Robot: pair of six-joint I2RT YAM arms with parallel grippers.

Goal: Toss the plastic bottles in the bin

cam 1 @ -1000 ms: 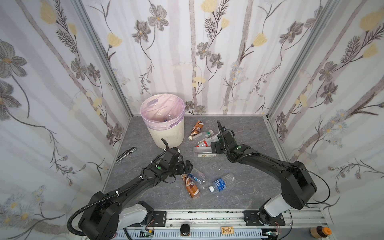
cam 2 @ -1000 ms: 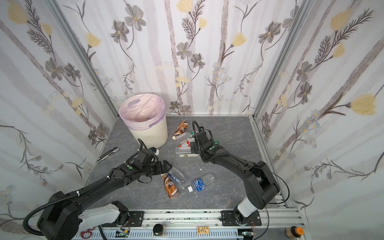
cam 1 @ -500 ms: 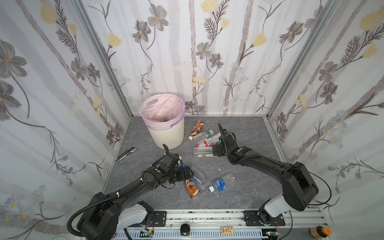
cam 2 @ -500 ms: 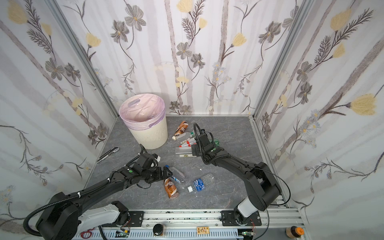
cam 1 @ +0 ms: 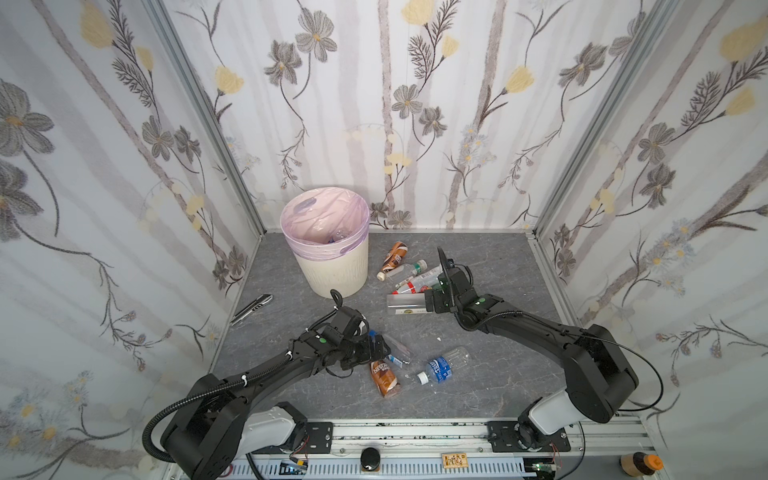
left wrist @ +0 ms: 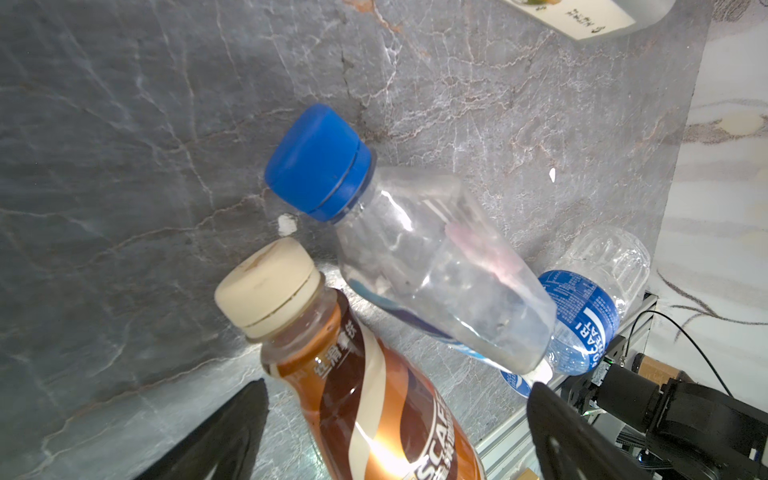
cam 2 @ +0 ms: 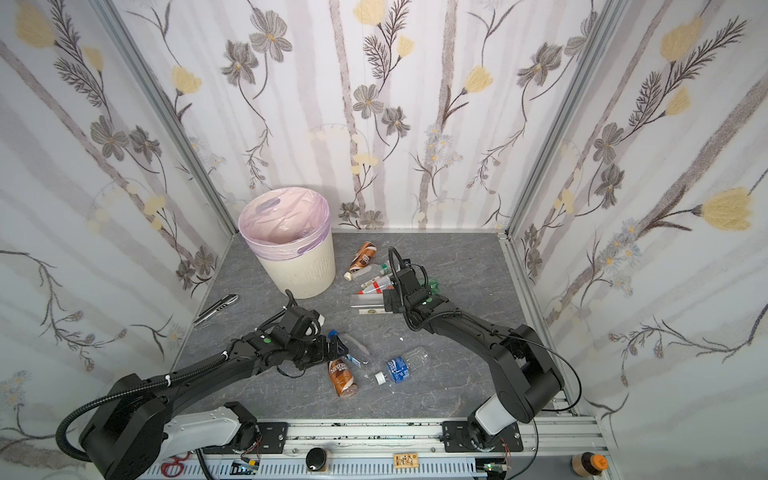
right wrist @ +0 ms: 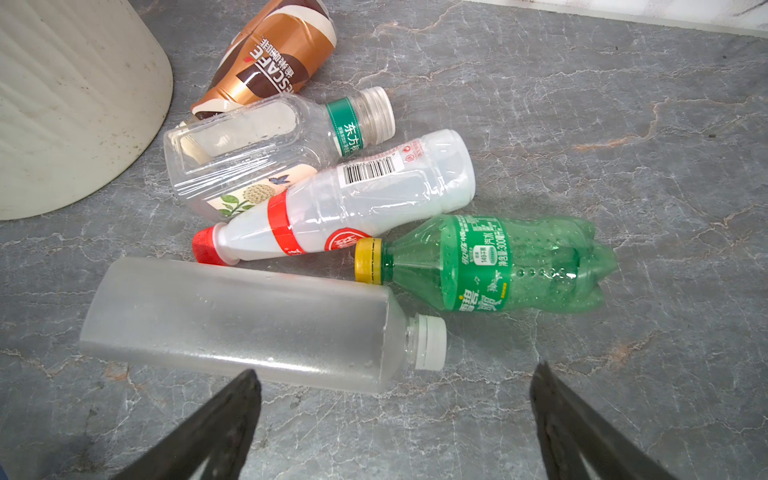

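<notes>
The bin [cam 1: 332, 270] [cam 2: 307, 270] stands at the back left with a clear bottle [cam 1: 338, 236] inside. My left gripper [cam 1: 376, 347] [left wrist: 397, 390] is open, low over a brown coffee bottle [left wrist: 374, 395] [cam 1: 384, 376]. A blue-capped clear bottle [left wrist: 415, 257] and a blue-labelled bottle [cam 1: 444, 365] lie beside it. My right gripper [cam 1: 430, 301] [right wrist: 395, 372] is open just short of a frosted bottle [right wrist: 241, 320]. Beyond that lie a green bottle [right wrist: 498, 266], a red-capped white bottle [right wrist: 365, 208], a clear green-labelled bottle [right wrist: 257, 145] and a second brown bottle [right wrist: 270, 62].
A silver and black pen-like tool [cam 1: 251, 308] lies by the left wall. A white cap [cam 1: 423, 377] is on the blue-labelled bottle. Patterned walls close in three sides, and the metal rail [cam 1: 415, 432] runs along the front.
My left gripper has come down and toward the front, over the brown coffee bottle. My right gripper has shifted slightly right and toward the front. Both stay open.
</notes>
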